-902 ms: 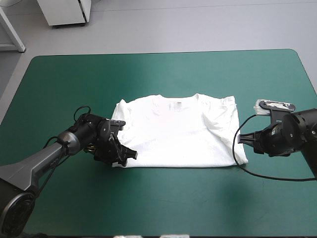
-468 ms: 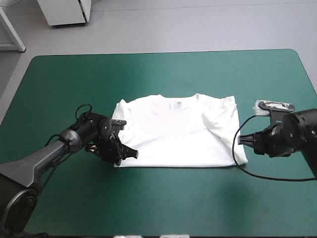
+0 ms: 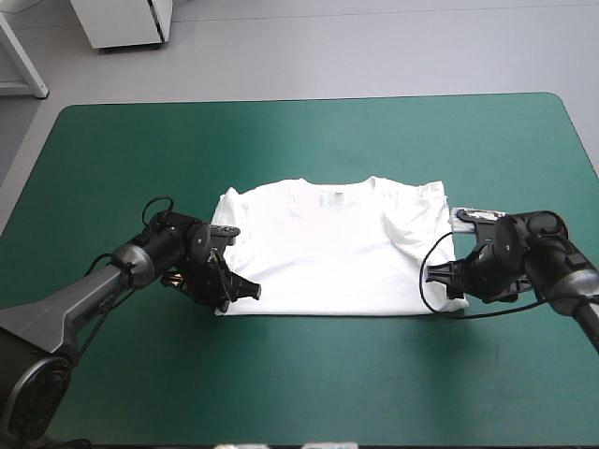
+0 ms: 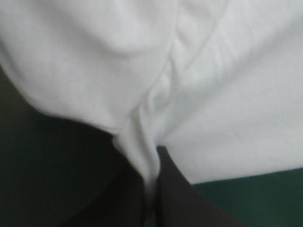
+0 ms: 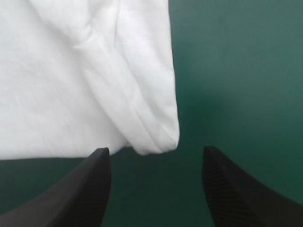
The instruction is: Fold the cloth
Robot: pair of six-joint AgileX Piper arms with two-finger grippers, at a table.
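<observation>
The white T-shirt point(image 3: 328, 248) lies spread flat at the table's middle, sleeves folded in and collar toward the far edge. My left gripper point(image 3: 243, 292) sits at its near left corner, shut on a pinched ridge of cloth; in the left wrist view the T-shirt point(image 4: 213, 94) runs down between the closed fingers of the left gripper point(image 4: 150, 165). My right gripper point(image 3: 435, 276) is low at the near right corner. In the right wrist view the right gripper point(image 5: 156, 151) stands open, the folded corner of the T-shirt point(image 5: 71, 71) just ahead of its gap.
The teal-green cover point(image 3: 309, 150) spreads wide around the shirt on every side. The table's near edge lies well in front of both grippers.
My right gripper has moved left, from beside the shirt up to its near right corner. My left gripper has closed at the near left corner and stays there.
</observation>
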